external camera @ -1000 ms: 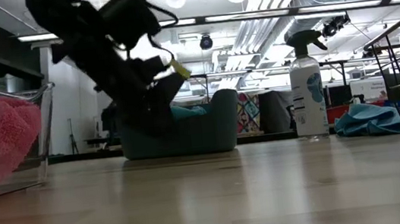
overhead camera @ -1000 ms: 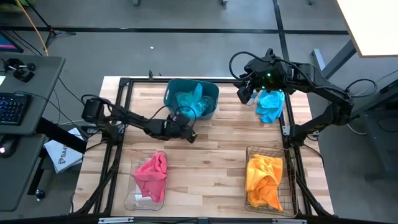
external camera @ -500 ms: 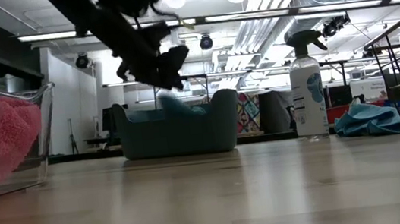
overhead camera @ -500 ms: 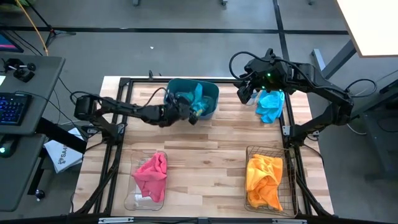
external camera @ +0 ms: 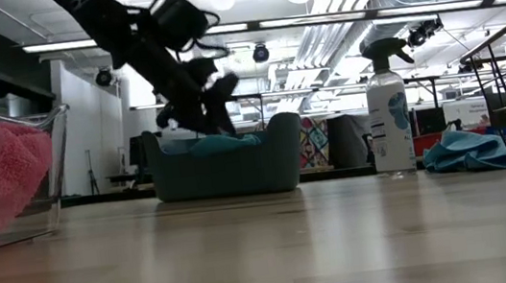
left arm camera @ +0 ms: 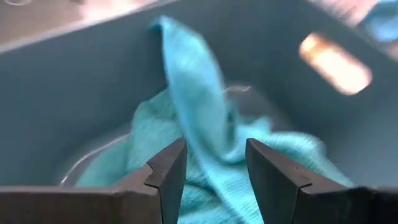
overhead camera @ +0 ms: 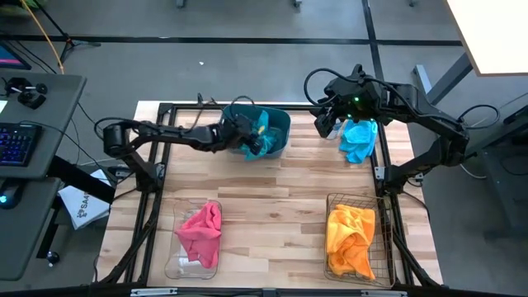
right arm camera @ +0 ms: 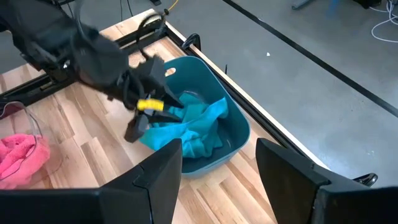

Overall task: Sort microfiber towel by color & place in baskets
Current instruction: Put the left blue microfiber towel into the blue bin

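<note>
The teal tub stands at the table's far middle with a teal towel bunched inside it. My left gripper is open and reaches down into the tub from its near left side. In the left wrist view its fingers stand on either side of a raised fold of the teal towel, which leans on the tub's wall. My right gripper is open and empty, hovering at the far right next to a light blue towel lying on the table. My left gripper comes slanting down into the tub with its open fingers on either side of the towel's raised fold. I cannot tell whether the fingers touch the towel.
A clear bin at the near left holds a pink towel. A bronze wire basket at the near right holds an orange towel. A clear spray bottle stands at the far right. Bare wood lies in the table's middle.
My left gripper has risen from the table just in front of the tub and gone toward the far edge, over the tub's near rim and down into it. The teal towel stood up above the rim half a second ago and now lies lower in the tub.
</note>
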